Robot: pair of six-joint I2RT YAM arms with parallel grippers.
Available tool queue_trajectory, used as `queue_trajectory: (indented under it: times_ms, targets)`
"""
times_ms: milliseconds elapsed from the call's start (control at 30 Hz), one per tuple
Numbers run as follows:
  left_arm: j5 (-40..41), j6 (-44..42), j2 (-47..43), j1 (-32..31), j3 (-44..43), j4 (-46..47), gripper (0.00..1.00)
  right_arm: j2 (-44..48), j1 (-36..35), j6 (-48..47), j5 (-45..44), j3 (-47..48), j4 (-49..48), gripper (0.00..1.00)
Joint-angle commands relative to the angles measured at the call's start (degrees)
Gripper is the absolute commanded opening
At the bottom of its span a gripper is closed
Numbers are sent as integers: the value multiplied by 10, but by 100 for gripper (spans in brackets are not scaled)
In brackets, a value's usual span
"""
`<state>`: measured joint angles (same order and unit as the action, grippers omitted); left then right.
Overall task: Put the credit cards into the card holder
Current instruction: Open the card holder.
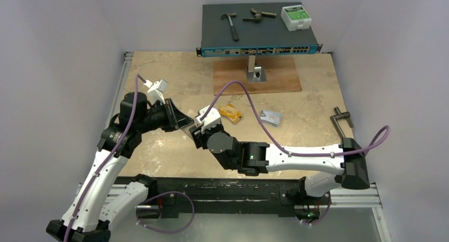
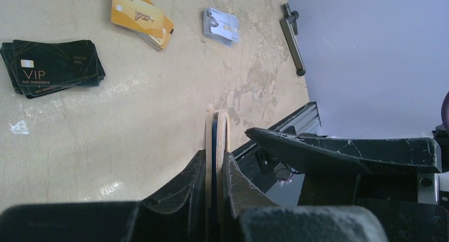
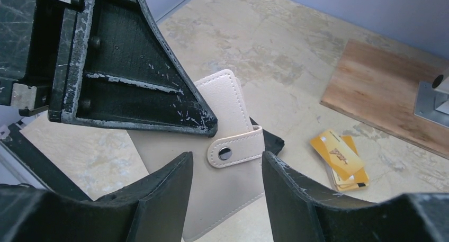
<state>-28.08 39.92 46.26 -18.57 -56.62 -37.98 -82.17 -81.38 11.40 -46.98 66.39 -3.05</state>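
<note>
Two tools meet at the card holder (image 3: pixel 225 93). The left tool (image 2: pixel 216 156) clenches its pale beige stitched leather edge-on above the worktop (image 1: pixel 317 104), and the right tool (image 3: pixel 225 165) is released, jaws apart before the snap tab (image 3: pixel 241 144). Orange-gold cards (image 3: pixel 341 160) and silvery cards (image 2: pixel 221 26) lie farther right on mottled tan worktop, with pale walls (image 1: pixel 53 67) around.

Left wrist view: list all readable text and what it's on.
"VIP": on the top black card of the stack at left.
"NO." plus a row of digits, seemingly 8s: same card, below "VIP"; the count is unclear.
Orange-gold cards: an emblem only, illegible.
Silvery cards: print too small to read.
</note>
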Motion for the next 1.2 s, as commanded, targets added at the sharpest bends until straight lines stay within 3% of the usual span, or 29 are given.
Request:
queue_trajectory:
  times_ms: [0, 367, 600, 1167]
  targets:
    - [-16, 18, -7, -3, -6, 14, 0, -21, -4, -16, -19, 35, -16, 50]
    - [-27, 35, -5, -3, -15, 9, 0, -78, -9, -39, -136, 58, 0, 26]
    - [-29, 37, -4, -3, -14, 4, 0, -69, -10, -37, -158, 46, -21, 1]
    - [-28, 36, -5, -3, -15, -7, 0, -7, 2, -10, -167, -16, -50, 0]
